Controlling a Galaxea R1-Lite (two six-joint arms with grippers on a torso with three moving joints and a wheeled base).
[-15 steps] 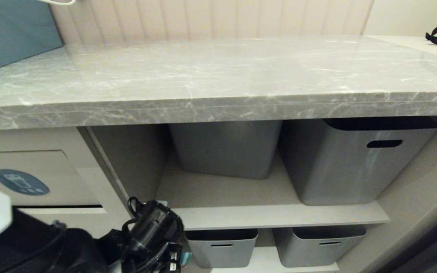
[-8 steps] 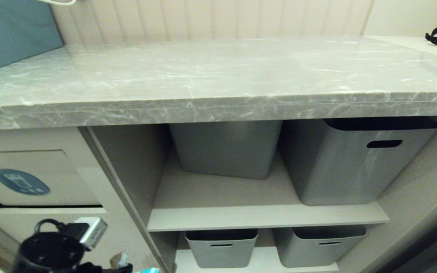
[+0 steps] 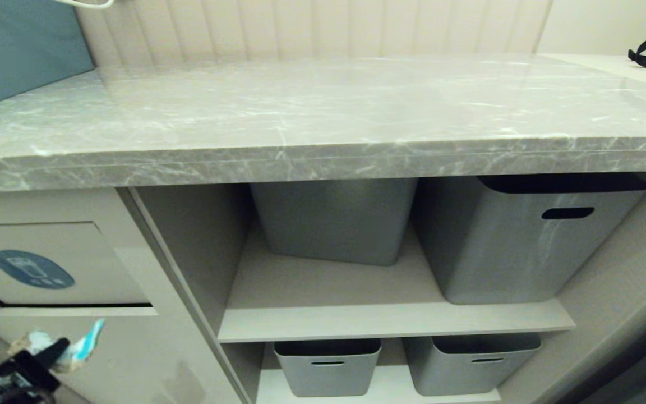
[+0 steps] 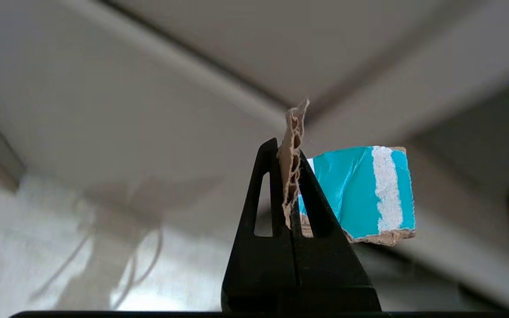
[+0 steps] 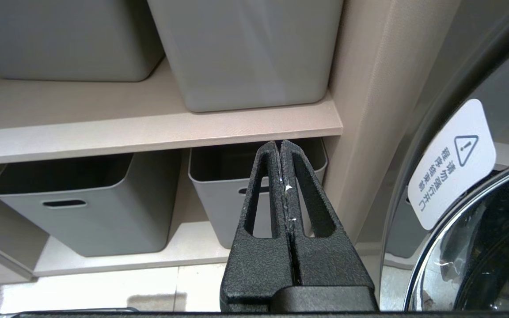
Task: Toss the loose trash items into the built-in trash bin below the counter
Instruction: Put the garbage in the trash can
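Down at the near left, below the bin flap (image 3: pixel 56 264), our left gripper (image 3: pixel 48 352) holds a cardboard scrap (image 3: pixel 79 348) with teal tape on it. Its two fingers are pressed hard on the scrap's torn edge, and most of the scrap sticks out to one side. The flap has a blue sticker (image 3: pixel 32 269), and a dark gap shows along its bottom edge. The counter (image 3: pixel 323 118) above it has no scraps that we can see.

We think a few things could go wrong. The grip is only on a thin edge, so the scrap could slip out and drop on the floor. The flap looks nearly closed, so the scrap could bump it and bend. If we let go too soon, it would miss the bin.

Our head view shows where the flap is, but the scrap is tiny and fuzzy there. Our left wrist view shows the scrap (image 4: pixel 360 194) and the pinch (image 4: pixel 290 152) up close, but not the sticker. Our right wrist view shows our right gripper (image 5: pixel 280 143) pressed together and empty, parked by the grey tubs (image 5: pixel 77 207) on the right.
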